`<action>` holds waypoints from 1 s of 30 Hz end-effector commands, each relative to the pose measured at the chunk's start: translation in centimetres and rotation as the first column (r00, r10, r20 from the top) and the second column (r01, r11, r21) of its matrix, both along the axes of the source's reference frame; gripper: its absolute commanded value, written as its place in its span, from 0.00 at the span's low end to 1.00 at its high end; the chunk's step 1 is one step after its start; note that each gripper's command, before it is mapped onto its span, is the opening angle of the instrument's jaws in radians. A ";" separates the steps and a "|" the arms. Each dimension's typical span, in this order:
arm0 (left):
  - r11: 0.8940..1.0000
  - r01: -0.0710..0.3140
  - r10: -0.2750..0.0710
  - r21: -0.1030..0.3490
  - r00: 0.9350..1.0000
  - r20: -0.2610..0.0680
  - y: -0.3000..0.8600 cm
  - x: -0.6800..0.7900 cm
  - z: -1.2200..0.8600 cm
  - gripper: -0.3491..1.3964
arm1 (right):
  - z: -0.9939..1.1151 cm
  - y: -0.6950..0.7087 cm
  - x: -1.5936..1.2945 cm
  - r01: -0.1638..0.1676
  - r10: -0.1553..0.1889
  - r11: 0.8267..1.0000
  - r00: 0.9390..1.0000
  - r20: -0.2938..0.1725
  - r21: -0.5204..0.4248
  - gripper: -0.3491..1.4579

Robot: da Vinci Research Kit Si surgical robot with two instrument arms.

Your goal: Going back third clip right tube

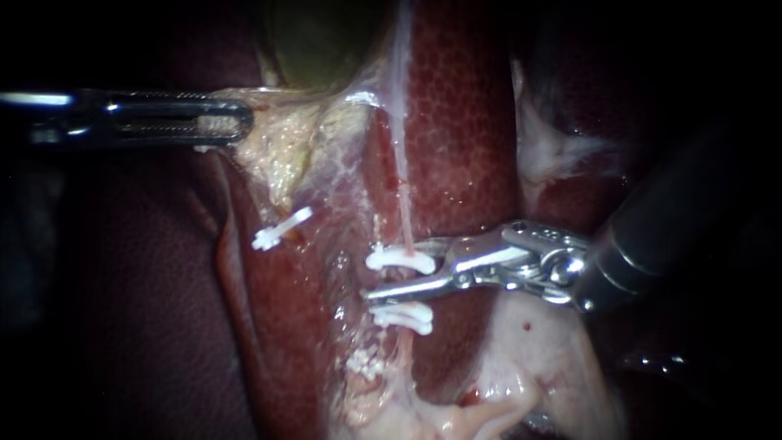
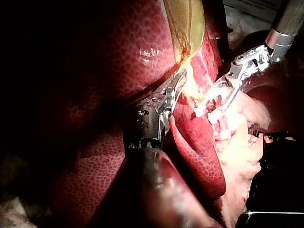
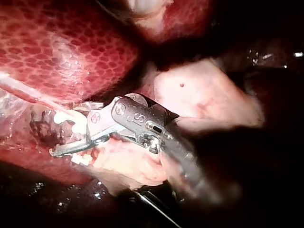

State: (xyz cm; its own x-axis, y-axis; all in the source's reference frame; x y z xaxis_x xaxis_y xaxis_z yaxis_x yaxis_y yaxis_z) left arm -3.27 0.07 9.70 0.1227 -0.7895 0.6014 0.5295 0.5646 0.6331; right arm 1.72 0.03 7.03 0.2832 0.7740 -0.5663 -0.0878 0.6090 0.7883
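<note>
**Between two clips on the right tube: released jaws, delicate strand**

Low on the right tube (image 1: pixel 399 163), seen by the endoscope: right instrument (image 1: pixel 403 279) with jaws released, wide apart, grasping nothing. Upper jaw touching or just beside the upper clip (image 1: pixel 399 261); lower jaw just above the lower clip (image 1: pixel 405 316). Lower white mass perhaps one clip, perhaps two: cannot tell. Tube itself thin, pink, stretched tight over the liver (image 1: pixel 464 122), passing down to the clips and between the open jaws. Further to the left, a separate clip (image 1: pixel 281 228) on the other tube, well apart.

Left instrument (image 1: pixel 232 122) clenched on the pale edge of the gallbladder (image 1: pixel 318 41), drawing it sideways and, by the look of it, holding the tube under tension.

Handling, as a judgement only: very light, soft, wet and slippery; probably easy to tear, more so when stretched like this. Clips small, stiff and light, likely to be dragged along if hooked by a jaw.

Best not to take hold of the tube at all. If needing a hold, take the pale fatty tissue (image 1: pixel 346 175) beside the tube, never the bare strand and never a clip. For going back, draw straight along the shaft line, with both jaws clear of the clips. Main risk: the upper jaw catching the upper clip and pulling on the tube.
</note>
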 end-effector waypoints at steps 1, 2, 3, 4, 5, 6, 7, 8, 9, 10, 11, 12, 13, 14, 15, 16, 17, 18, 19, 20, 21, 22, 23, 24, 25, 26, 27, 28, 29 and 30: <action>1.000 0.000 0.000 0.000 1.000 0.000 0.00 0.00 0.00 0.14 | 0.00 0.01 -0.01 0.003 -0.003 1.000 1.000 -0.002 -0.014 0.52; 1.000 0.000 0.000 0.000 1.000 0.000 0.00 0.00 0.00 0.14 | 0.00 0.01 -0.02 0.007 -0.007 1.000 1.000 -0.003 -0.025 0.52; 1.000 0.000 0.000 0.000 1.000 0.000 0.00 0.00 0.00 0.14 | 0.01 0.02 -0.04 0.009 -0.009 0.999 1.000 -0.004 -0.030 0.52; 1.000 0.000 0.000 0.000 1.000 0.000 0.00 0.00 0.00 0.14 | 0.01 0.02 -0.06 0.009 -0.009 0.999 1.000 -0.004 -0.030 0.52; 1.000 0.000 0.000 0.000 1.000 0.000 0.00 0.00 0.00 0.14 | 0.01 0.03 -0.08 0.011 -0.012 0.999 1.000 -0.005 -0.036 0.52; 1.000 0.000 0.000 0.000 1.000 0.000 0.00 0.00 0.00 0.14 | 0.02 0.04 -0.11 0.009 -0.009 0.999 1.000 -0.003 -0.043 0.52; 1.000 0.000 0.000 0.000 1.000 0.000 0.00 0.00 0.00 0.14 | 0.02 0.04 -0.13 0.007 -0.007 0.999 1.000 -0.001 -0.043 0.52; 1.000 0.000 0.000 0.000 1.000 0.000 -0.01 0.00 0.00 0.14 | 0.02 0.06 -0.15 0.009 -0.009 0.999 1.000 -0.002 -0.048 0.52; 1.000 0.000 0.000 -0.001 1.000 0.000 -0.01 0.00 0.00 0.14 | 0.02 0.08 -0.18 0.008 -0.008 0.999 1.000 0.000 -0.054 0.52; 1.000 0.000 0.000 -0.001 1.000 0.000 -0.01 0.00 0.00 0.14 | 0.03 0.09 -0.19 0.009 -0.009 0.998 1.000 -0.001 -0.058 0.52; 1.000 0.000 0.000 -0.001 1.000 0.000 -0.01 0.00 0.00 0.14 | 0.03 0.10 -0.21 0.009 -0.009 0.998 1.000 -0.001 -0.058 0.52; 1.000 0.000 0.000 -0.001 1.000 0.000 -0.01 0.00 0.00 0.14 | 0.02 0.11 -0.22 0.008 -0.008 0.998 1.000 0.000 -0.064 0.52; 1.000 0.000 0.000 -0.001 1.000 0.000 -0.01 0.00 0.00 0.14 | 0.02 0.12 -0.23 0.004 -0.004 0.998 1.000 0.004 -0.065 0.52; 1.000 0.000 0.000 -0.001 1.000 0.000 -0.01 0.00 0.00 0.14 | 0.02 0.12 -0.24 0.002 -0.002 0.998 1.000 0.005 -0.066 0.52; 1.000 0.000 0.000 -0.001 1.000 0.000 -0.01 0.00 0.00 0.14 | 0.02 0.13 -0.25 0.002 -0.002 0.998 1.000 0.005 -0.065 0.52; 1.000 0.000 0.000 -0.001 1.000 0.000 -0.01 0.00 0.00 0.14 | 0.01 0.13 -0.26 0.003 -0.002 0.998 1.000 0.005 -0.065 0.52; 1.000 0.000 0.000 -0.001 1.000 0.000 -0.01 0.00 0.00 0.14 | 0.01 0.12 -0.26 0.003 -0.002 0.998 1.000 0.005 -0.065 0.52; 1.000 0.000 0.000 -0.001 1.000 0.000 -0.01 0.00 0.00 0.14 | 0.01 0.12 -0.27 0.003 -0.003 0.998 1.000 0.005 -0.065 0.52; 1.000 0.000 0.000 -0.001 1.000 0.000 -0.01 0.00 0.00 0.14 | 0.01 0.12 -0.26 0.003 -0.003 0.998 1.000 0.005 -0.065 0.52; 1.000 0.000 0.000 -0.001 1.000 0.000 -0.01 0.00 0.00 0.14 | 0.00 0.11 -0.26 0.001 -0.001 0.998 1.000 0.006 -0.066 0.52; 1.000 0.000 0.000 -0.001 1.000 0.000 -0.01 0.00 0.00 0.14 | 0.00 0.11 -0.26 0.003 -0.003 0.998 1.000 0.004 -0.065 0.52; 1.000 0.000 0.000 -0.001 1.000 0.000 -0.01 0.00 0.00 0.14 | -0.01 0.09 -0.25 0.012 -0.013 0.998 1.000 -0.003 -0.062 0.52; 1.000 0.000 0.000 -0.001 1.000 0.000 -0.01 0.00 0.01 0.14 | -0.01 0.08 -0.24 0.020 -0.020 0.998 1.000 -0.008 -0.061 0.52; 1.000 0.000 0.000 -0.001 1.000 0.000 -0.01 0.00 0.01 0.14 | -0.01 0.05 -0.22 0.027 -0.028 0.998 1.000 -0.014 -0.059 0.52; 1.000 0.000 0.000 -0.001 1.000 0.000 -0.01 0.00 0.01 0.14 | -0.01 0.01 -0.18 0.036 -0.038 0.998 0.999 -0.021 -0.058 0.52; 1.000 0.000 0.000 -0.001 1.000 0.000 -0.01 0.00 0.01 0.14 | 0.00 -0.03 -0.14 0.046 -0.048 0.997 0.998 -0.028 -0.058 0.52; 1.000 0.000 0.000 -0.001 1.000 0.000 -0.01 -0.01 0.01 0.14 | 0.01 -0.08 -0.09 0.054 -0.056 0.997 0.998 -0.033 -0.058 0.52; 1.000 0.000 0.000 -0.001 1.000 0.000 -0.01 -0.01 0.01 0.14 | 0.02 -0.13 -0.04 0.064 -0.067 0.996 0.997 -0.040 -0.058 0.52; 1.000 0.000 0.000 -0.001 1.000 0.000 -0.01 -0.01 0.01 0.14 | 0.04 -0.20 0.03 0.074 -0.077 0.995 0.996 -0.047 -0.066 0.52; 1.000 0.000 0.000 -0.001 1.000 0.000 -0.01 -0.01 0.01 0.14 | 0.05 -0.25 0.09 0.078 -0.081 0.995 0.995 -0.049 -0.068 0.52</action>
